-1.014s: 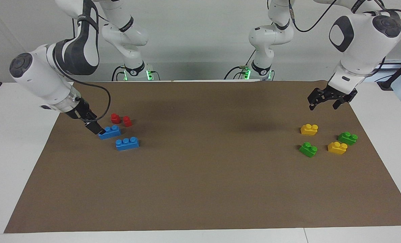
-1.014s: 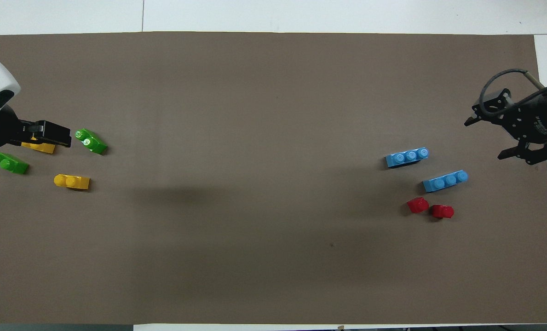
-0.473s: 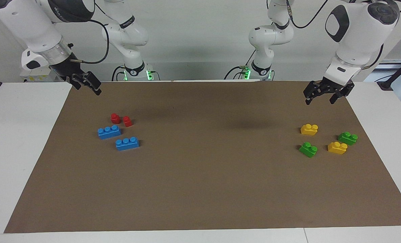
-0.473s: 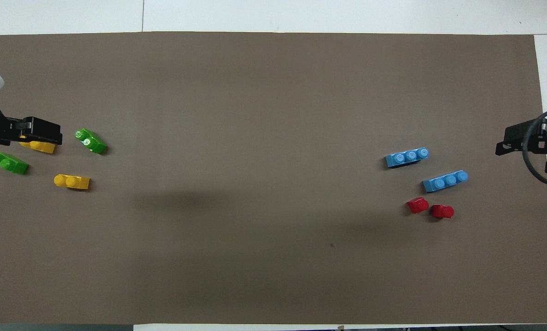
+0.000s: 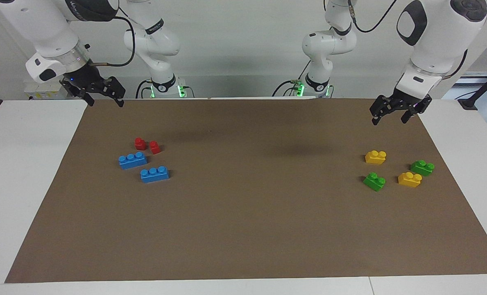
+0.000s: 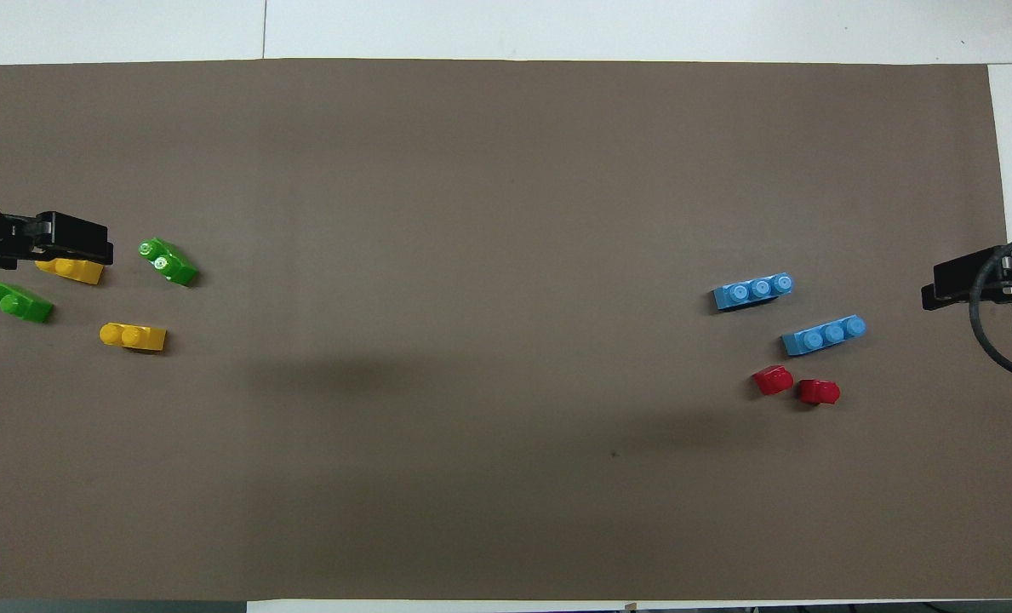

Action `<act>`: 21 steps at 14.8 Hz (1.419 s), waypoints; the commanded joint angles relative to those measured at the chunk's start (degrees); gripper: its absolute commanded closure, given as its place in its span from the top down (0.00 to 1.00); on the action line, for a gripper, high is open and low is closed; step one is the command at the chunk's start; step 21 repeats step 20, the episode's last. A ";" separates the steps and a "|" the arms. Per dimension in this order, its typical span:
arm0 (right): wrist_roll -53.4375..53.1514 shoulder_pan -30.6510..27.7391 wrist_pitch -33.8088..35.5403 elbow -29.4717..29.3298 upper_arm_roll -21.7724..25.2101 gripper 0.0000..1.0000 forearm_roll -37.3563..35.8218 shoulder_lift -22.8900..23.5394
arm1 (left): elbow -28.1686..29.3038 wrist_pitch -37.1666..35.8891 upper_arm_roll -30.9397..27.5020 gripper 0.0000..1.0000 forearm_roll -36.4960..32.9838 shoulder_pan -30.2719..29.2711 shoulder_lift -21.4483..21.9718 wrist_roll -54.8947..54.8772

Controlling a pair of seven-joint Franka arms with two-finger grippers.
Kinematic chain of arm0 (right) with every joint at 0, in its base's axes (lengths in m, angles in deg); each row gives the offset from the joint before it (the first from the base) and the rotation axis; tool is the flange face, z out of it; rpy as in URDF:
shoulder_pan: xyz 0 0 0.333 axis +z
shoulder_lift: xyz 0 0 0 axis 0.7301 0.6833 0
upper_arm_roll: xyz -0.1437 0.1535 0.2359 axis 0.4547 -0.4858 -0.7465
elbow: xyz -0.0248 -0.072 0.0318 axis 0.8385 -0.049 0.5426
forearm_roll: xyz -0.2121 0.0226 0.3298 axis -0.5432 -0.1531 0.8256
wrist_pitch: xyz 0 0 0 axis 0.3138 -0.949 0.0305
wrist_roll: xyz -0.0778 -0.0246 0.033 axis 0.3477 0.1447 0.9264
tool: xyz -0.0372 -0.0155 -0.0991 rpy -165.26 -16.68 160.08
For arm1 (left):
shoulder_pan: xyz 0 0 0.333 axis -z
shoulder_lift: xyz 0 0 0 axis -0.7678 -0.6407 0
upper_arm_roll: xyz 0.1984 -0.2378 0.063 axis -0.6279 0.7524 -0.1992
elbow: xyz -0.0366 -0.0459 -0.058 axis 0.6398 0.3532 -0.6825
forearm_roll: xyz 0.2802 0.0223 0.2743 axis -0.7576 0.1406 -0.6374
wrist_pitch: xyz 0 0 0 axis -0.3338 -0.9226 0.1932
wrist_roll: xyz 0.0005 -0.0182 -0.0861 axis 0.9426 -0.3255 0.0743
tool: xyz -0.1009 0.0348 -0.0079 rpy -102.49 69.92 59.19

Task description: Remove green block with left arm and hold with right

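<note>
While both arms hang raised: left pincer (image 5: 395,113), fingers apart, empty, above the surface (image 5: 243,229); right pincer (image 5: 100,96), fingers apart, empty. Green block (image 5: 374,181) lies beside a yellow block (image 5: 409,179), toward the left arm's end.

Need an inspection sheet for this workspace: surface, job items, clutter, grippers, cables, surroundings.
Surface: brown paper mat on a white table, flat.
Job's things: small bright light-green two-stud plastic brick lies untouched on the mat, beside a yellow two-stud brick.
Clutter: darker green two-stud brick, second yellow brick, two blue three-stud bricks, two small red blocks.
Grippers: left gripper open, raised above the mat's edge by the bricks; right gripper open, raised over the mat's edge, waiting.
Cables: black cable loops off the right wrist.
Surroundings: plain white wall.
</note>
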State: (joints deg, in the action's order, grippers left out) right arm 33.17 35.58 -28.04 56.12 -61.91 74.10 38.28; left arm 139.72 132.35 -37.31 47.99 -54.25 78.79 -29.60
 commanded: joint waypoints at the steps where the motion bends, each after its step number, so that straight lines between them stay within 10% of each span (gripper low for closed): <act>1: 1.83 -0.11 0.04 -0.52 -0.28 1.00 -2.43 -0.17 | -0.26 -1.34 -0.25 1.00 1.42 -0.12 0.68 1.07; 21: -2.13 1.21 -4.18 -0.26 -0.72 1.00 -3.93 -0.08 | -0.17 -1.69 -0.25 1.00 1.33 -0.30 1.12 0.98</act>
